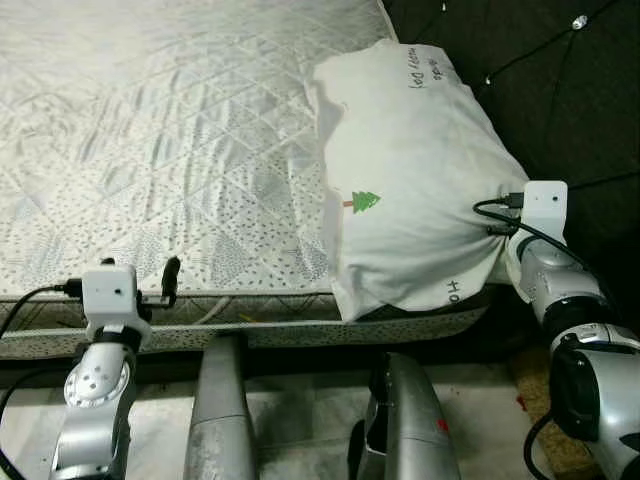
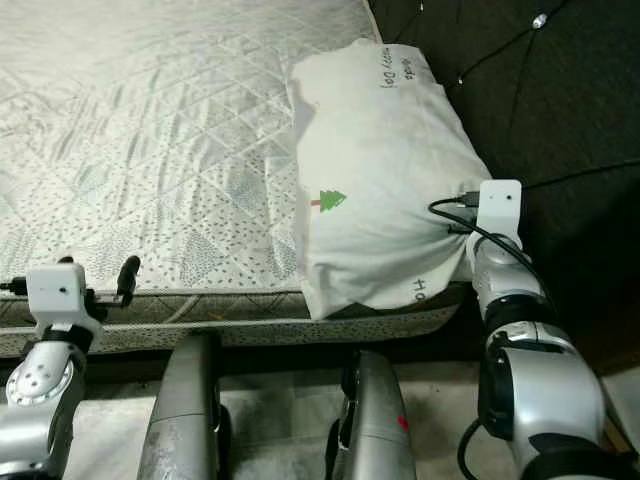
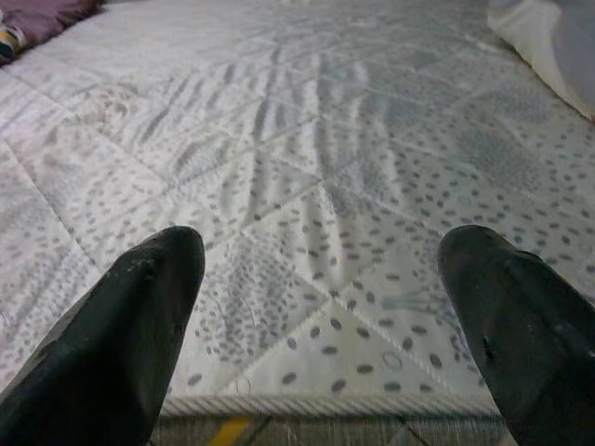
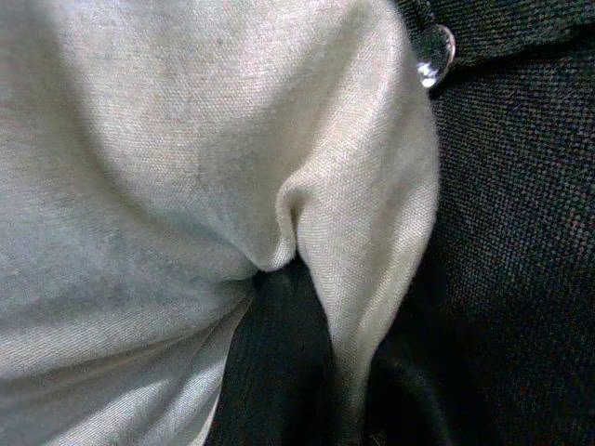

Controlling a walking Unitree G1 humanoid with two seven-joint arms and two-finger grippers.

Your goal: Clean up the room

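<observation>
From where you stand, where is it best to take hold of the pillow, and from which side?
Probably at the near right corner of the pillow, coming from the right. The fabric bunches into a fold there, and the right tool is pinching it. The pillow's broad top is smooth and puffy, offering nothing to pinch.

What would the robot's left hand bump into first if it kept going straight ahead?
Probably nothing soon: the open left hand points low across the white quilted dotted mattress. It might skim that surface; depth is unclear.
</observation>
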